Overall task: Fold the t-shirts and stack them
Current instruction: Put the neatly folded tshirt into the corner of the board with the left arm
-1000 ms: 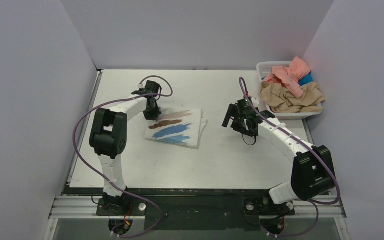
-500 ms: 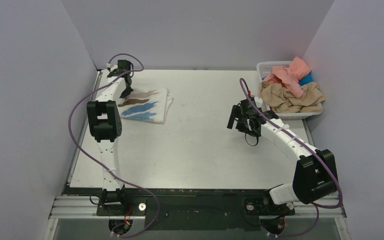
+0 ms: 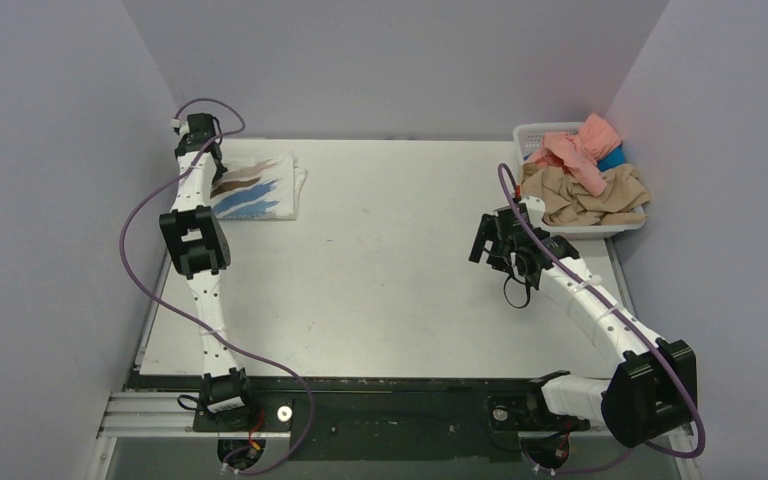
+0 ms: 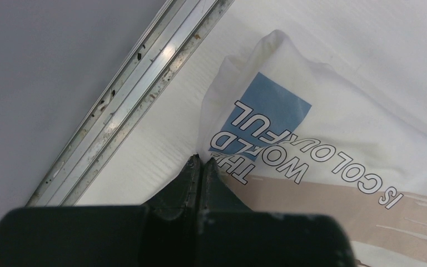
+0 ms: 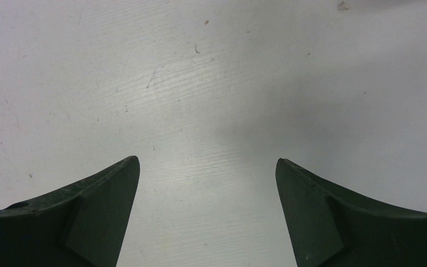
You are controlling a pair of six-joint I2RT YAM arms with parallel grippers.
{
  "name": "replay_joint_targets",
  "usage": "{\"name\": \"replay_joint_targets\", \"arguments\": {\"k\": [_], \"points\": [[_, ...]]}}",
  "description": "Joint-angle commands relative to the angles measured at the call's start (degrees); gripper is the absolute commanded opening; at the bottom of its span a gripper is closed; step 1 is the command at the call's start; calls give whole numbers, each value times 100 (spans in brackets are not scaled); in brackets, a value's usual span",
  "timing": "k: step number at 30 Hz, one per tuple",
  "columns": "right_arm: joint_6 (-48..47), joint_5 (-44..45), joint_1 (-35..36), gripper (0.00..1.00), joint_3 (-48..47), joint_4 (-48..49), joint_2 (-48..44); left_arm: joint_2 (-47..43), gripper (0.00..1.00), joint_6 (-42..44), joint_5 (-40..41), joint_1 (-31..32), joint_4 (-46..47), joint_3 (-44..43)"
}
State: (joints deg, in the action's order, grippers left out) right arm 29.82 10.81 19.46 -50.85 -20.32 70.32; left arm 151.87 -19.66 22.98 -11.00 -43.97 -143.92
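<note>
The folded white t-shirt (image 3: 257, 188) with blue and brown strokes lies flat at the table's far left corner. My left gripper (image 3: 216, 172) is at its left edge. In the left wrist view the jaws (image 4: 202, 159) are pressed together at the shirt's (image 4: 322, 139) edge, beside the printed words. My right gripper (image 3: 488, 240) hangs open and empty over bare table at the right, left of the basket; its fingers (image 5: 105, 189) are spread wide. A salmon-pink t-shirt (image 3: 585, 145), a tan one (image 3: 580, 197) and a blue one (image 3: 613, 158) are heaped in the basket.
The white lattice basket (image 3: 534, 132) stands at the far right corner against the wall. A metal rail (image 4: 139, 94) runs along the table's left edge, close to the left gripper. Grey walls enclose the table on three sides.
</note>
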Motion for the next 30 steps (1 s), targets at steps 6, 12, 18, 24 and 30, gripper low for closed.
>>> {"name": "replay_joint_targets", "arguments": {"k": [6,12,18,24,30], "points": [[61,277,-48,87,166,-207,-453,-56,18,59,-94,-121,548,-661],[172,642,-48,90,-42,-673,-901,-1152,80,-195,404,-117,20,-248],[513,564,-48,94,75,-913,-1834,-2860,85,-484,-65,-43,-920,65],[783,665,-64,97,628,-1075,-2955,-6043,88,-1449,-778,802,-595,4255],[836,769,-87,99,1322,-1181,-3737,-9021,89,-2407,-1180,3115,1686,8816]]}}
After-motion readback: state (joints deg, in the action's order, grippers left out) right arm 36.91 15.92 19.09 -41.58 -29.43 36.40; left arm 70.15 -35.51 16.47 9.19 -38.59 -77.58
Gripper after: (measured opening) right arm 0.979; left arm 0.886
